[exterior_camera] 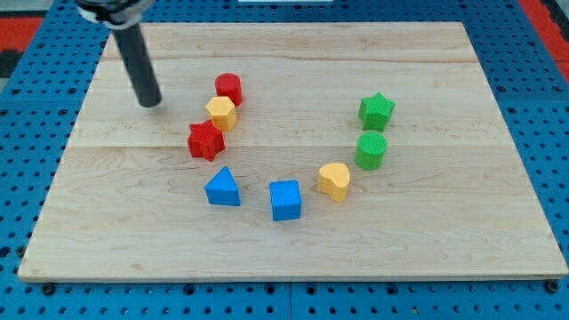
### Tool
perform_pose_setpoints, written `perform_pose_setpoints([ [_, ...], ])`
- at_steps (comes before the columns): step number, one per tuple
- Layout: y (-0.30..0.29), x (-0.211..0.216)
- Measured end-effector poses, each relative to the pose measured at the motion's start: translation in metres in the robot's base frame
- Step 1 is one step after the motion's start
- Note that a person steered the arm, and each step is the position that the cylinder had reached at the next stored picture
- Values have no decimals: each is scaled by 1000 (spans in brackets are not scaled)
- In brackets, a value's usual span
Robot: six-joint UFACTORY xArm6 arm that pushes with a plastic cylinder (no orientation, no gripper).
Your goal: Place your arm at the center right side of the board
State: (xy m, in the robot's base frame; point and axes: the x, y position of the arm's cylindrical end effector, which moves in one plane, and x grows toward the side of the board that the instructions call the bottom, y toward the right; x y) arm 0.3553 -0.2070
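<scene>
My tip (149, 102) rests on the wooden board (462, 204) at the view's upper left, left of the red cylinder (228, 88) and the yellow hexagon (220, 113), touching no block. Below them lies the red star (205, 140). A blue triangle (222, 188) and a blue cube (285, 199) sit near the middle bottom. A yellow heart (335, 180), a green cylinder (372, 150) and a green star (376, 110) curve up on the view's right. The blocks form a U-shaped arc.
The board lies on a blue perforated base (27, 107) that shows on all sides. A red surface (542, 13) shows at the view's top right corner.
</scene>
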Motion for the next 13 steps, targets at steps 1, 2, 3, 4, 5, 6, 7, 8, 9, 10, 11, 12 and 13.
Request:
perform_pose_setpoints([
  [1,-7,-47],
  [2,20,-130],
  [3,44,-149],
  [4,44,-150],
  [5,44,-150],
  [6,72,-138],
  [7,148,-138],
  [8,214,-135],
  [9,304,-90],
  [10,392,-38],
  [11,470,8],
  [12,471,9],
  [13,460,10],
])
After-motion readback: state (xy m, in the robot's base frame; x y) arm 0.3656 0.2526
